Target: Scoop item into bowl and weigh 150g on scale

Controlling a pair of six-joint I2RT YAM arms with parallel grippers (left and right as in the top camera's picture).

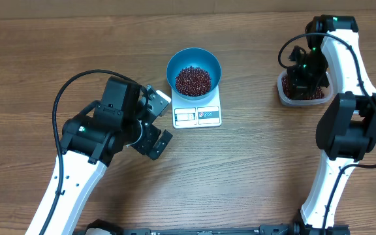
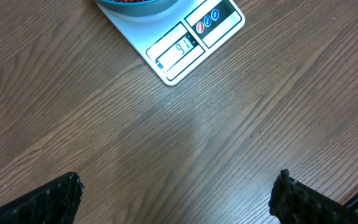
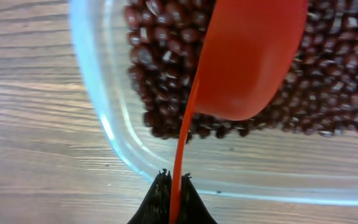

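From the left wrist I get only a sliver of the bowl [image 2: 132, 5] at 12 o'clock, and the scale [image 2: 219, 22] runs off the frame there too. Its display [image 2: 180, 50] is too blurred for me to trust the digits. Overhead, my right arm [image 1: 309, 65] covers most of the tub [image 1: 283, 98]. The right wrist view cuts the red scoop [image 3: 253, 56] at 12 o'clock.

My left arm [image 1: 70, 189] and right arm [image 1: 352, 62]: white links, bulky black joints, looped black cables [image 1: 62, 91]; left claw [image 2: 178, 199] ridged black.
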